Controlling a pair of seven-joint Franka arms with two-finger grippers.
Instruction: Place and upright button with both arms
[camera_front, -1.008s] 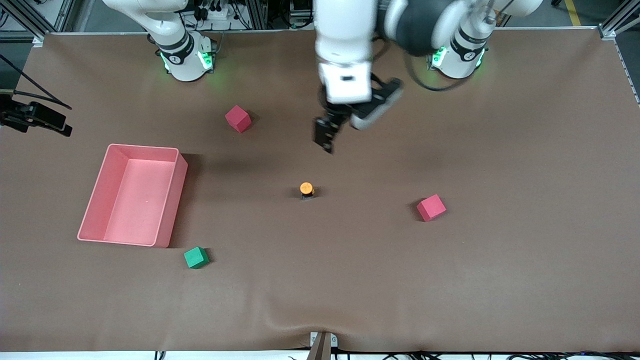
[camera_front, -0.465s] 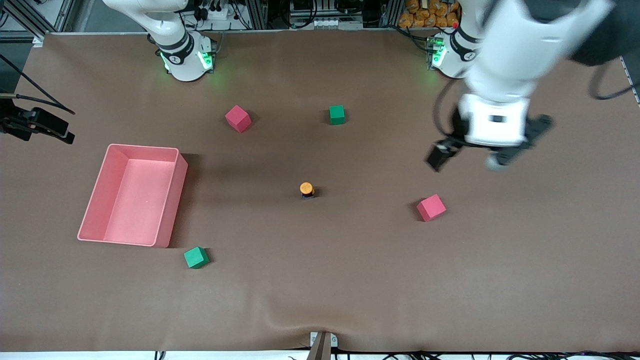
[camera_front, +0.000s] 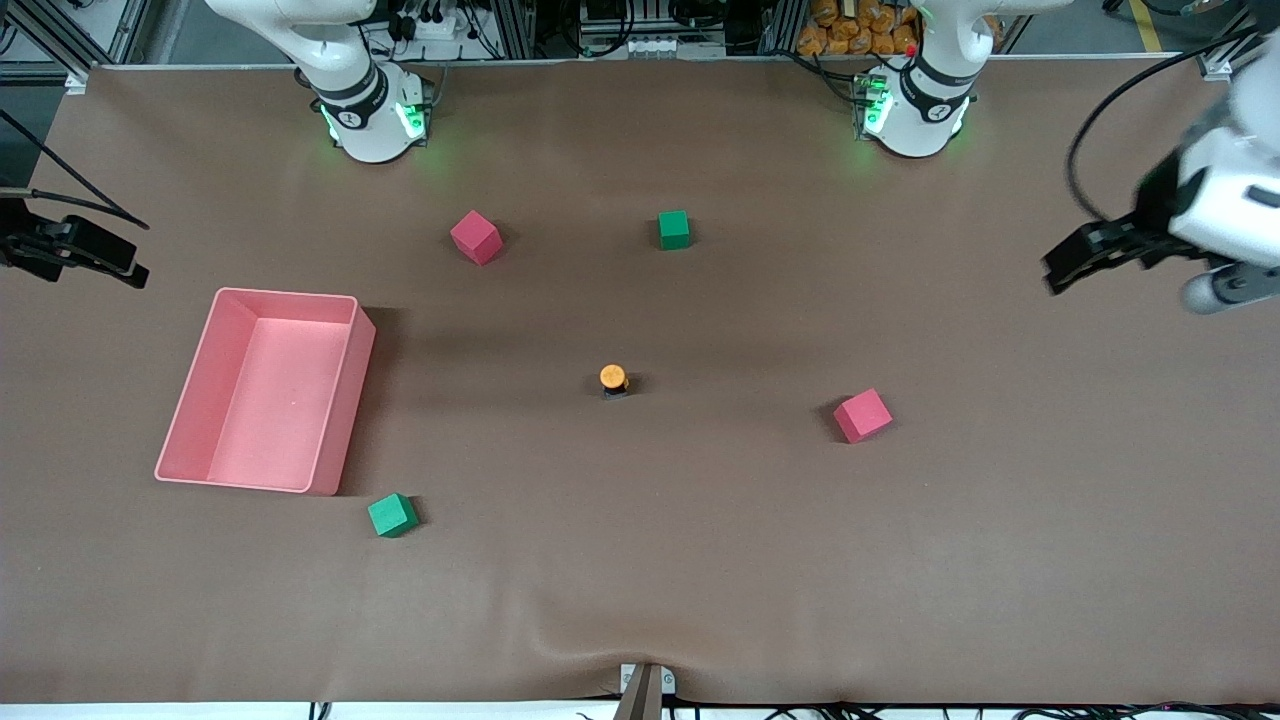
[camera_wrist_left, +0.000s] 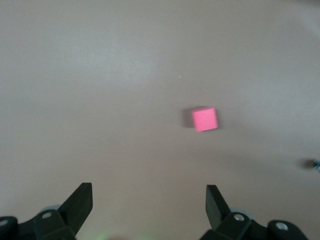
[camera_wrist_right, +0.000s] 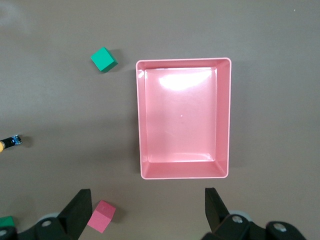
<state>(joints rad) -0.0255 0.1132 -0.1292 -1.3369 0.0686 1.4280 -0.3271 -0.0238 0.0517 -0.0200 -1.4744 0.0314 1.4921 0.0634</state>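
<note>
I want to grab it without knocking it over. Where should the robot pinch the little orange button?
Probably the short black body just under the orange cap of the button, coming straight down from above. It stands upright with open table all round, so fingers can close on its round sides.

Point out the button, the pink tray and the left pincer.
button (camera_front: 613, 377), front view, on its orange cap.
pink tray (camera_wrist_right: 223, 117), right wrist view, on its side wall.
left pincer (camera_wrist_left: 149, 204), left wrist view, midway between its open fingertips.
</note>
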